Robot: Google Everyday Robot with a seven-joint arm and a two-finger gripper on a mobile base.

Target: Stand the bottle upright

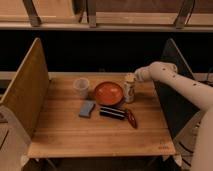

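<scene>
The bottle (pixel 129 89) is small, slim and whitish with a pale cap and a dark-printed label. It stands upright on the wooden table (pixel 100 135), just right of the red bowl (pixel 108 93). My gripper (pixel 138 75) is at the end of the white arm that reaches in from the right. It sits level with the bottle's cap, just to the right of it and close to it. I cannot tell whether it touches the bottle.
A translucent plastic cup (pixel 81 86) stands left of the bowl. A blue sponge (pixel 87 108), a dark packet (pixel 112 112) and a red packet (pixel 131 118) lie in front of it. Upright panels stand at the left (pixel 25 95) and right (pixel 172 95) table edges.
</scene>
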